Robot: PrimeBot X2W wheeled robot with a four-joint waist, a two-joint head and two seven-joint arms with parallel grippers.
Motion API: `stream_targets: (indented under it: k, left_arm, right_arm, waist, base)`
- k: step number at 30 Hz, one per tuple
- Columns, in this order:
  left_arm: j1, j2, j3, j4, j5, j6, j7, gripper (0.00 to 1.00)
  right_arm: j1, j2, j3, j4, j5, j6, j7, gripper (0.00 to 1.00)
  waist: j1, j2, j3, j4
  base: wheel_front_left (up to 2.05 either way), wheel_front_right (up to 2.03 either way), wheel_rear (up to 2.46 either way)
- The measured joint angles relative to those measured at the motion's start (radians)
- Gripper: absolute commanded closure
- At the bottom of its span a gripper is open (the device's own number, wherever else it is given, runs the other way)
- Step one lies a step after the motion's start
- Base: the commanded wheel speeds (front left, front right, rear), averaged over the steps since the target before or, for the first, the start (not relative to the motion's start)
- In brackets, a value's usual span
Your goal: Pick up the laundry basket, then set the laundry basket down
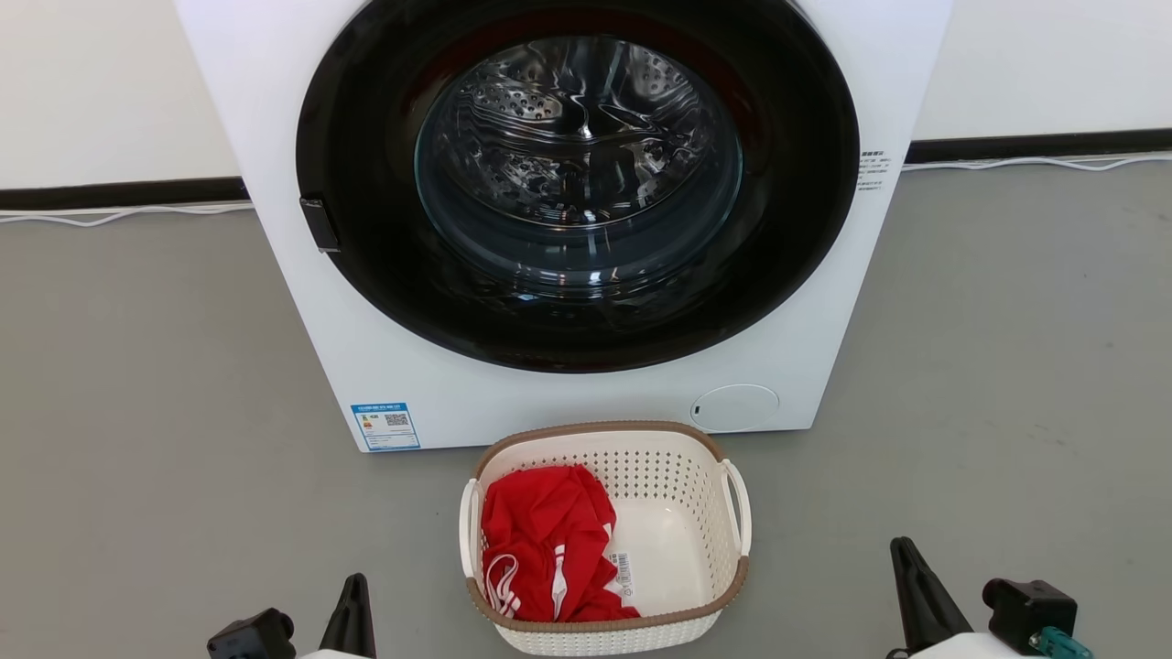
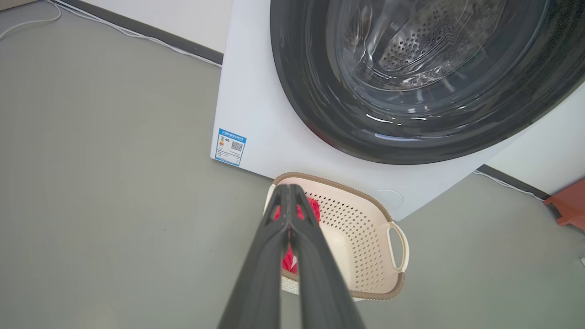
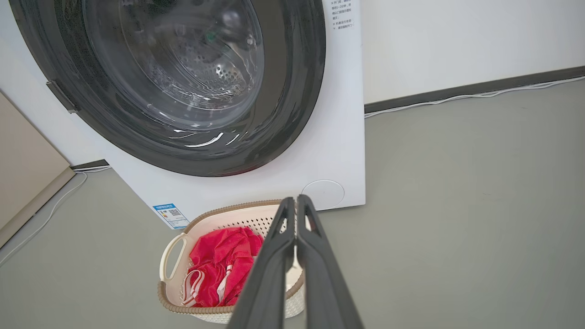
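The laundry basket (image 1: 678, 458) sits on the grey floor just in front of the washing machine, cream with a brown rim and white loop handles. A red garment (image 1: 549, 540) with white stripes lies in its left half. My left gripper (image 1: 352, 590) hangs at the lower left, apart from the basket, fingers together and holding nothing. My right gripper (image 1: 906, 558) is at the lower right, also shut and clear of the basket. The left wrist view looks over the shut left gripper (image 2: 289, 189) at the basket (image 2: 365, 237); the right wrist view shows the right gripper (image 3: 296, 201) before the basket (image 3: 219, 214).
A white front-loading washing machine (image 1: 275, 137) with a shut dark round door (image 1: 577, 183) stands right behind the basket. White cables (image 1: 1025, 163) run along the wall's dark skirting. An orange-brown object (image 2: 569, 203) sits at the far right of the left wrist view. A beige panel (image 3: 27, 173) stands left of the machine.
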Motion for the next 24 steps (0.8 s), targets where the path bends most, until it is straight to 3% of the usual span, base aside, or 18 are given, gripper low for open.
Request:
stream_targets:
  k: [24]
  left_arm:
    - [-0.002,0.001,0.033,-0.036,-0.223,-0.035,0.074,1.0]
  right_arm:
    - [-0.001,0.0,-0.02,-0.045,0.283,0.0,0.07,1.0]
  waist:
    - [-0.0005,0.0,0.007,0.009]
  base:
    - [0.0,0.0,0.0]
